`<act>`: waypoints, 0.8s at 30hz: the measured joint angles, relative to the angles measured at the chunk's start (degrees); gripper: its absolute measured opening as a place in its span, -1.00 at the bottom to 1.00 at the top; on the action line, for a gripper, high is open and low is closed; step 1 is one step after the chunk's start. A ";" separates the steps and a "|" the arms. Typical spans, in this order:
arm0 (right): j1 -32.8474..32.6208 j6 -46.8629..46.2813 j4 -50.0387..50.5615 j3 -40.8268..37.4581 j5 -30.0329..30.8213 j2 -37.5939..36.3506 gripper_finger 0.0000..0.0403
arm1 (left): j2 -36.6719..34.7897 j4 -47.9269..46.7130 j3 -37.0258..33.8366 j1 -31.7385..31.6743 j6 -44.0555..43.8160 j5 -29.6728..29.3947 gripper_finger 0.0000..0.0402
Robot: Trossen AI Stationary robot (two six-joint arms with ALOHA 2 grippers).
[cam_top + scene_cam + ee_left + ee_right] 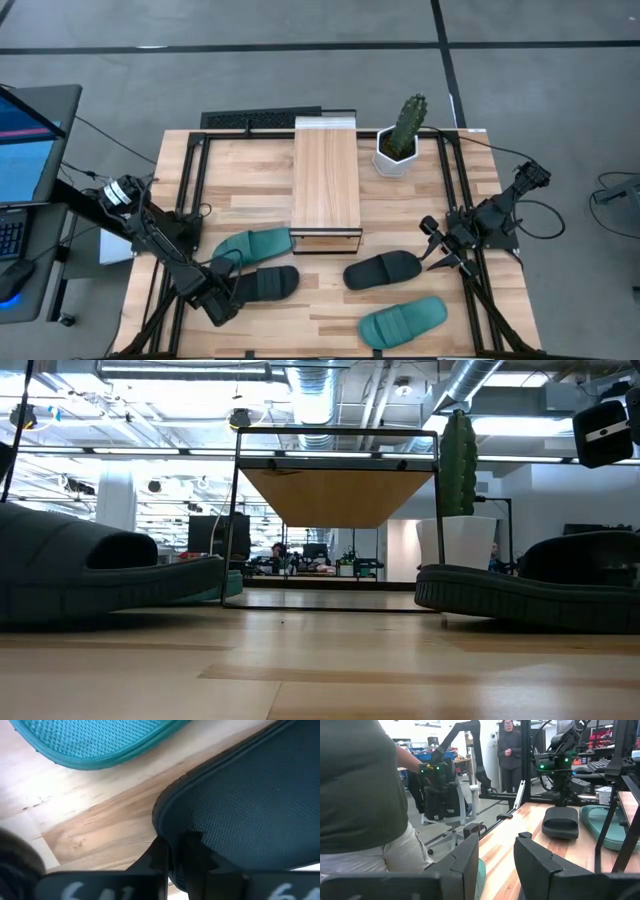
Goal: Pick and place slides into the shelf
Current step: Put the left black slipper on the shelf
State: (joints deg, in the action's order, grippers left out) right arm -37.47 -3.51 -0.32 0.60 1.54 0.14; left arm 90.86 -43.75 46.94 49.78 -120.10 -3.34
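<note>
While the right arm waits at the worktop's (260, 325) right edge, the left tool (222, 300) sits at the front left, its fingers (192, 857) pressed together on the heel rim of a black slide (262, 283). That slide lies flat on the worktop, with a teal slide (252, 244) just beside it on the far side, toe toward the shelf (326, 180). The shelf stands at the worktop's middle rear, its light-wood top bare, on a thin black frame. A second black slide (383, 270) lies just in front of the shelf's right corner, near the right tool (446, 252), whose fingers stand apart and hold nothing. A second teal slide (403, 322) lies nearer the front edge. A potted cactus (403, 135) stands just right of the shelf. Beyond the worktop, two persons (360, 795) appear in the right wrist view.
</note>
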 joint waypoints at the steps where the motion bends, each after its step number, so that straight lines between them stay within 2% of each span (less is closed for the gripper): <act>1: 0.00 -0.02 -0.02 0.00 0.00 0.00 -0.44 | -0.37 -0.08 0.19 0.46 -0.29 -0.35 -0.94; 10: 0.00 -0.02 -0.02 0.00 -0.02 0.02 -0.44 | -2.51 1.04 3.46 2.10 -1.44 -1.89 -0.98; 18: 0.00 0.00 -0.04 0.00 -0.02 0.02 -0.44 | -2.75 0.45 8.28 2.19 1.27 -2.70 -0.99; 24: -0.02 -0.02 -0.02 0.00 -0.02 0.00 -0.44 | -6.08 -4.09 12.95 2.83 1.80 -8.50 -0.99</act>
State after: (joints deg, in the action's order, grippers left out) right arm -37.50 -3.53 -0.34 0.60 1.52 0.14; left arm 84.78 -47.84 59.90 52.61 -118.31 -11.84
